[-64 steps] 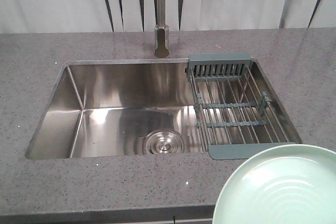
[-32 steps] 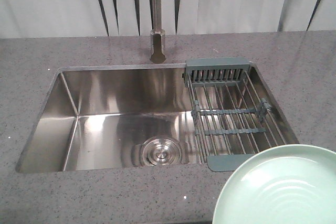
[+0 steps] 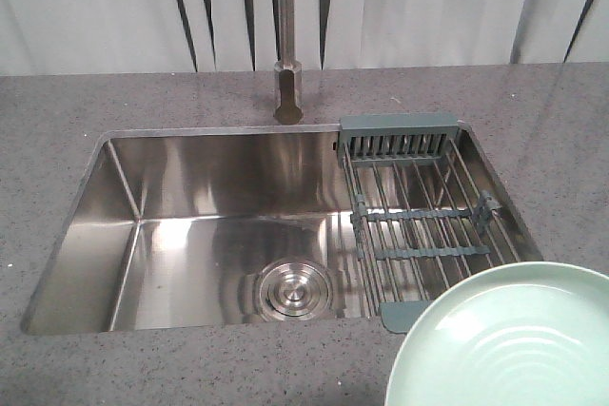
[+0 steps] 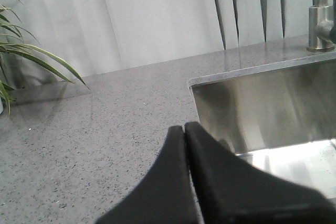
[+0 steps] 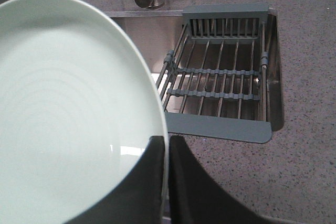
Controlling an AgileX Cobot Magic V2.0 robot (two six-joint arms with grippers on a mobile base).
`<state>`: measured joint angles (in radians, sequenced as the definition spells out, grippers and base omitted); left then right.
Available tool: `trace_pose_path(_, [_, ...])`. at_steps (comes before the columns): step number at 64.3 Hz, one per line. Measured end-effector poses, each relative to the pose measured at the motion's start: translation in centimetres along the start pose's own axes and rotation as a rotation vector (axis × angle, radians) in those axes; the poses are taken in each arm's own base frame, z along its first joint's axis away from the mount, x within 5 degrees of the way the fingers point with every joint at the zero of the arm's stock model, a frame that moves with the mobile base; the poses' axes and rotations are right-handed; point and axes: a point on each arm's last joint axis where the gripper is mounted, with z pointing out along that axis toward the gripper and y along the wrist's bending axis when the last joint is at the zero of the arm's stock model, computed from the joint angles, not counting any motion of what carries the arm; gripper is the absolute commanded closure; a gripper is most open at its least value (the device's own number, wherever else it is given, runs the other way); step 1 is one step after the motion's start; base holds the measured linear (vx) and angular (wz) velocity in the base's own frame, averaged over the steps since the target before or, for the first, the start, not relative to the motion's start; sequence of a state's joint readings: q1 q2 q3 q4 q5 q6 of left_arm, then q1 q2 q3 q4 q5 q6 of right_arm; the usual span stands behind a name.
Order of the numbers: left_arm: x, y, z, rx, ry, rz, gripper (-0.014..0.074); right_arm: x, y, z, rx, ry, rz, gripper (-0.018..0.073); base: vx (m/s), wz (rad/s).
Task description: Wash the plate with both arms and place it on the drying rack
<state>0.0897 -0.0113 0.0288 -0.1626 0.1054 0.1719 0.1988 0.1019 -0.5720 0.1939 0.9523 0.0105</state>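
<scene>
The pale mint-green plate [image 3: 514, 344] fills the lower right of the front view, held above the counter's near edge. In the right wrist view the plate [image 5: 68, 108] covers the left half, and my right gripper [image 5: 167, 142] is shut on its rim, one finger on each face. The drying rack [image 3: 419, 211] of steel rods with grey-green bars spans the right end of the sink [image 3: 124, 235]; it shows again as the drying rack [image 5: 220, 85] just beyond the plate. My left gripper [image 4: 185, 129] is shut with nothing in it, over the counter left of the sink. The arms themselves are out of view.
A steel tap [image 3: 288, 40] rises behind the sink, and a round steel drain [image 3: 293, 290] sits in the basin floor. Speckled grey countertop [image 3: 533, 111] surrounds the sink. A green plant [image 4: 21, 56] stands at the far left. Curtains hang behind.
The sink, tap and rack have slid lower in the front view, as the viewpoint shifts. The plate keeps its place at the lower right.
</scene>
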Motion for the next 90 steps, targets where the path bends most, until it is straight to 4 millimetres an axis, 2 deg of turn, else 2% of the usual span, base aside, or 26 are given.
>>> trace_pose_path(90, [0.0,0.0,0.0,0.0,0.0,0.0,0.0603,0.0,0.0,0.0,0.0,0.0,0.0,0.0561,0.03,0.01])
